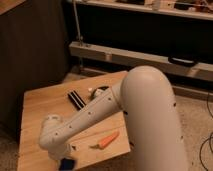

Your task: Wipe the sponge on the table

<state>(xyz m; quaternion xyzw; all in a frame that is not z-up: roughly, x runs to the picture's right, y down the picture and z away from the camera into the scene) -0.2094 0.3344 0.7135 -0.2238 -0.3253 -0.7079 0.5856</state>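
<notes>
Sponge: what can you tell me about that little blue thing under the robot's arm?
The small dark-blue soft sponge shows only partly at the picture's bottom edge, at the front of the light wooden-plank table. The gripper, directly above it at the white arm's end, is shut on it and hides its top.

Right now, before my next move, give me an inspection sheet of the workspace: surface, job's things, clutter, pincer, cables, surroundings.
Surface: wooden table, light planks, with the robot's arm stretched across it.
Job's things: sponge, dark blue, at the table's front edge below the wrist.
Clutter: carrot near the front right; black striped object further back; small white-and-black item beside it, partly hidden by the arm.
Pincer: pincer low at the front edge, shut on the sponge.
Cables: dark cables on the floor at the right.
Surroundings: grey metal shelf behind the table.
</notes>
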